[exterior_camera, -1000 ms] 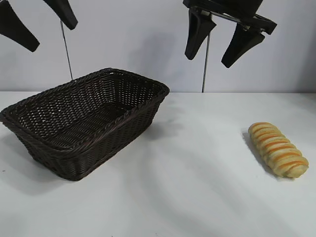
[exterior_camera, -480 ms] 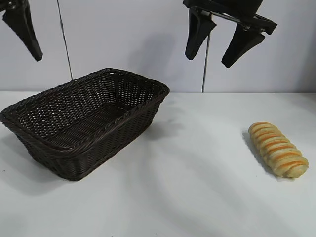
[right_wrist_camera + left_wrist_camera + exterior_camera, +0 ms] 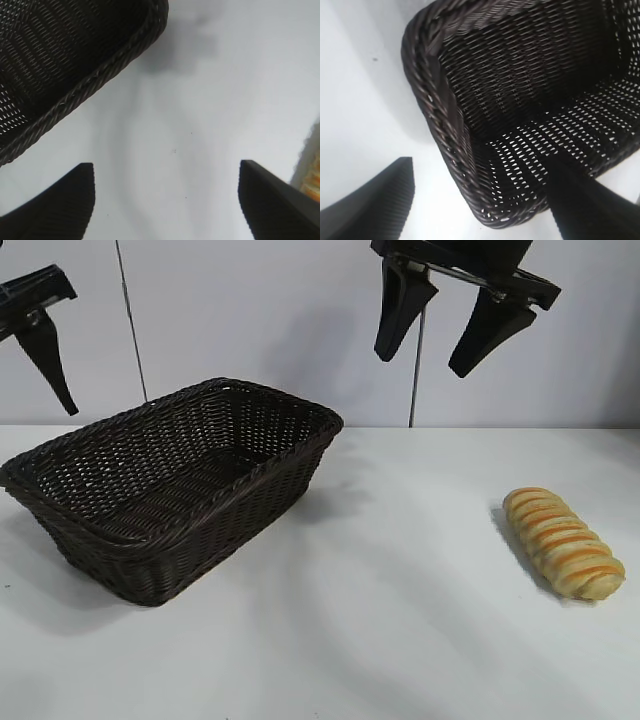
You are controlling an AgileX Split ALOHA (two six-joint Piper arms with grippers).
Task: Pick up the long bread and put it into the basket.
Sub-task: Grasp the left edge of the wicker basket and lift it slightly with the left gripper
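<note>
Right claw [image 3: 455, 330] hangs high above the bench [image 3: 400, 640], w/ its two black fingers [image 3: 400, 308] spread wide apart and nothing between them. It sits over the bare stretch between the basket and the long bread, well clear of both. In the right wrist view the claw [image 3: 165, 200] shows as two dark finger tips w/ white bench surface between them; a corner of the basket [image 3: 75, 95] appears on one side and a thin sliver of the long bread [image 3: 312, 175] at the opposite edge.

Left claw [image 3: 20, 335] is up high at the far left, above the basket's left end. Only one dark finger shows clearly in the exterior view, but the left wrist view shows the claw [image 3: 485, 200] w/ both fingers held wide apart, empty, looking down into the basket [image 3: 530, 100].

The basket [image 3: 120, 540] is a large rectangular dark brown wicker one w/ flared sides and a braided rim. It rests on the left half of the bench, set at an angle, nothing inside.

The long bread [image 3: 563, 542] lies flat on the bench at the right, near side, well apart from the basket. It's an oblong golden-yellow loaf w/ orange-brown crosswise stripes, angled so one end points far-left and the other near-right. Neither claw touches it.
</note>
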